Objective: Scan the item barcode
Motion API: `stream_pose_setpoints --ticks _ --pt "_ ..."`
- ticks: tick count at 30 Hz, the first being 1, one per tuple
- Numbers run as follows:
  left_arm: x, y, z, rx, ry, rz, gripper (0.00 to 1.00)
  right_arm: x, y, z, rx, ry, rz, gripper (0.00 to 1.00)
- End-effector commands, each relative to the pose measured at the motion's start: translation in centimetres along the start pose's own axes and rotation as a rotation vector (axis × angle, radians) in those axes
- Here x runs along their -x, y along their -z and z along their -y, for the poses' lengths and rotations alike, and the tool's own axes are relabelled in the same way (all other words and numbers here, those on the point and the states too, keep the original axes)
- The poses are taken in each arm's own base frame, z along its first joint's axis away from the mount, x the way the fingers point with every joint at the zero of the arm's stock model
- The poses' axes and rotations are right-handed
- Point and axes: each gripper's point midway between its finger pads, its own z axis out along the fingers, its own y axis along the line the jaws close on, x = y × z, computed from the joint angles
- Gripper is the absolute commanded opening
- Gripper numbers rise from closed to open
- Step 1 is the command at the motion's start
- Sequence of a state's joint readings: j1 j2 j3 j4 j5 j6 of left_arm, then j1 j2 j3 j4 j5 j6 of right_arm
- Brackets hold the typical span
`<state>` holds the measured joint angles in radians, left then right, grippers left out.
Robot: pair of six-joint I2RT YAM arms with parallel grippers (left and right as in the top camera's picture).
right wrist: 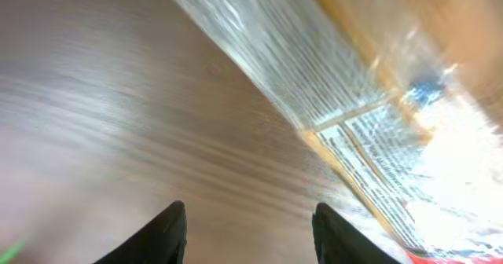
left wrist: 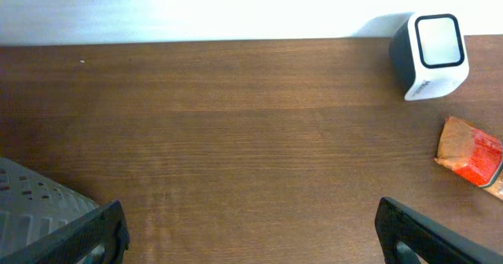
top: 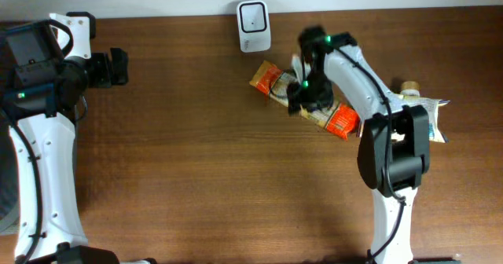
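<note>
step: approach for grasp, judged | long orange-and-clear plastic packet lies flat just right of small white box-shaped scanner | right gripper above packet, fingers half apart, empty (blurred view) | left gripper wide, empty, well left of scanner | next: clamp packet, present barcode to scanner

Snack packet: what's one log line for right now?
right gripper open over snack packet | left gripper open, far left | barcode scanner at table's back edge

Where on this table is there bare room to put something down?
Bare: the wood between the left gripper and the orange packet, below the scanner, and the near strip between the arms. Crowded: far right, where the right gripper is over the packet beside a white bag.
</note>
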<state>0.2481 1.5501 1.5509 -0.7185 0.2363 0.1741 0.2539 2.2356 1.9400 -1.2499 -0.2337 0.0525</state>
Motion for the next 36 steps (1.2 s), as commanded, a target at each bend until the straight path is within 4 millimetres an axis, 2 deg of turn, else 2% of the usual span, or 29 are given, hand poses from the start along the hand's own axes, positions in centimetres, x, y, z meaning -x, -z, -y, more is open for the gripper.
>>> stream_pose_setpoints --ticks 1,2,4,6,7,8,10,12,15,17,19,20,21,23,25,26,27,28,29,30,32,36 --pt "0.4 0.6 0.1 -0.006 0.008 0.016 0.99 5.8 5.5 -0.2 -0.032 0.010 0.276 0.51" --pt "0.4 0.6 0.1 -0.006 0.008 0.016 0.99 7.4 4.9 1.0 -0.069 -0.041 0.325 0.50" --pt "0.4 0.6 0.1 -0.006 0.008 0.016 0.99 8.8 2.6 2.9 -0.126 -0.115 0.340 0.50" --pt "0.4 0.6 0.1 -0.006 0.008 0.016 0.99 9.0 -0.5 3.6 -0.129 -0.150 0.298 0.52" --pt "0.4 0.6 0.1 -0.006 0.008 0.016 0.99 8.8 -1.7 3.9 -0.128 -0.166 0.272 0.56" --pt "0.4 0.6 0.1 -0.006 0.008 0.016 0.99 8.5 -2.7 3.9 -0.125 -0.172 0.250 0.56" --pt "0.4 0.6 0.1 -0.006 0.008 0.016 0.99 8.0 -4.8 3.2 -0.105 -0.160 0.202 0.58" --pt "0.4 0.6 0.1 -0.006 0.008 0.016 0.99 7.5 -5.9 0.9 -0.027 -0.107 0.166 0.58" --pt "0.4 0.6 0.1 -0.006 0.008 0.016 0.99 6.1 -6.6 -4.8 0.127 0.076 0.114 0.58" --pt "0.4 0.6 0.1 -0.006 0.008 0.016 0.99 3.6 -7.5 -9.6 0.178 0.242 0.047 0.59" --pt "0.4 0.6 0.1 -0.006 0.008 0.016 0.99 1.2 -8.3 -13.3 0.204 0.392 -0.008 0.60" --pt "0.4 0.6 0.1 -0.006 0.008 0.016 0.99 -0.6 -8.8 -15.5 0.203 0.486 -0.046 0.65" --pt "0.4 0.6 0.1 -0.006 0.008 0.016 0.99 -1.3 -8.5 -16.3 0.201 0.498 -0.063 0.65" --pt "0.4 0.6 0.1 -0.006 0.008 0.016 0.99 -1.4 -5.8 -16.9 0.193 0.431 -0.076 0.64" --pt "0.4 0.6 0.1 -0.006 0.008 0.016 0.99 -0.4 -1.0 -15.4 0.162 0.280 -0.043 0.63" --pt "0.4 0.6 0.1 -0.006 0.008 0.016 0.99 0.4 2.3 -12.5 0.079 0.116 -0.012 0.61" --pt "0.4 0.6 0.1 -0.006 0.008 0.016 0.99 0.5 3.9 -10.4 0.017 0.020 0.000 0.61" --pt "0.4 0.6 0.1 -0.006 0.008 0.016 0.99 0.1 5.8 -7.0 -0.075 -0.096 0.002 0.61" --pt "0.4 0.6 0.1 -0.006 0.008 0.016 0.99 -0.7 6.7 -4.1 -0.147 -0.176 -0.023 0.61" --pt "0.4 0.6 0.1 -0.007 0.008 0.016 0.99 -1.4 6.8 -1.5 -0.187 -0.217 -0.062 0.60" --pt "0.4 0.6 0.1 -0.006 0.008 0.016 0.99 -3.1 5.2 1.4 -0.203 -0.286 -0.157 0.59" --pt "0.4 0.6 0.1 -0.006 0.008 0.016 0.99 -7.6 1.8 6.0 -0.300 -0.391 -0.349 0.49"
